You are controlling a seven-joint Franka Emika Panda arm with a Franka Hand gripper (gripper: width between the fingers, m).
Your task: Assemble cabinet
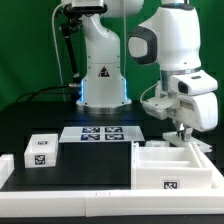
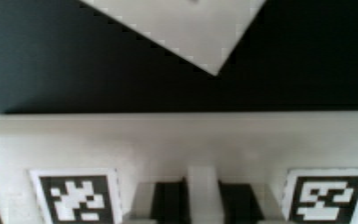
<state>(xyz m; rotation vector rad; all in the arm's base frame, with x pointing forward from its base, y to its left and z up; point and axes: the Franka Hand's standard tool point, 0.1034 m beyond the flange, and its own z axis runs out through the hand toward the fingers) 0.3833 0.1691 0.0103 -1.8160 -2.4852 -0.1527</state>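
Observation:
The white cabinet body (image 1: 170,165), an open box, lies at the exterior view's right near the table's front, with a marker tag on its front face. My gripper (image 1: 180,130) reaches down onto a separate white panel behind it. In the wrist view this white panel (image 2: 176,140) fills the lower half, with a tag on either side. My gripper (image 2: 199,205) has its dark fingers (image 2: 158,200) close on both sides of a thin white strip of that panel. A small white tagged cabinet part (image 1: 42,150) lies at the exterior view's left.
The marker board (image 1: 100,133) lies flat in front of the robot base; what seems to be its corner shows as a white triangle in the wrist view (image 2: 185,30). Another white part (image 1: 6,168) lies at the far left front edge. A green wall stands behind.

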